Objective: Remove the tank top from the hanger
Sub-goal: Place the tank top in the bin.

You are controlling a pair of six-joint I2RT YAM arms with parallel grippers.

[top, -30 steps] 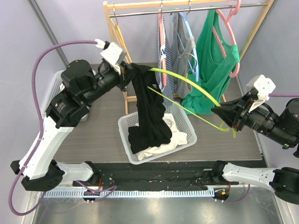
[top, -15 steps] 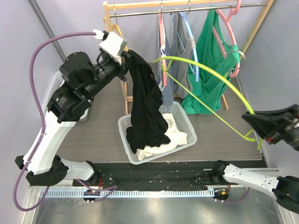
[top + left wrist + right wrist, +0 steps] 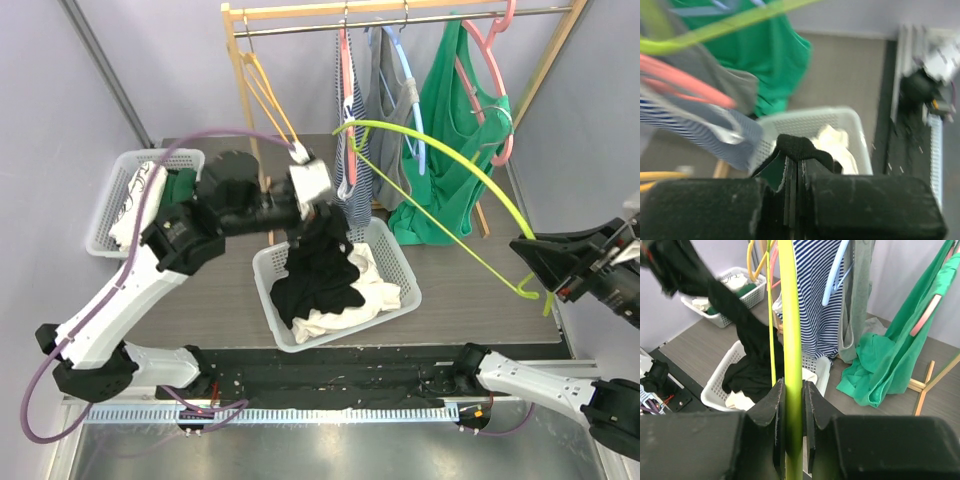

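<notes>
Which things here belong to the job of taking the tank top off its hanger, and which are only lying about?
For the job: black tank top, yellow-green hanger, left tool, right tool, centre basket.

Lying about: green top, striped garment, grey garment, wooden rack, side basket.

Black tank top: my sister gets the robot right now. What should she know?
The left pincer is shut on the black tank top, well above the white basket. Most of the top is heaped in it.
The right pincer is shut on the yellow-green hanger, held out to the right.
Done: the hanger looks bare, so the top appears to be off it.
Left: probably open the left pincer to drop the top, then put the hanger down.
</notes>
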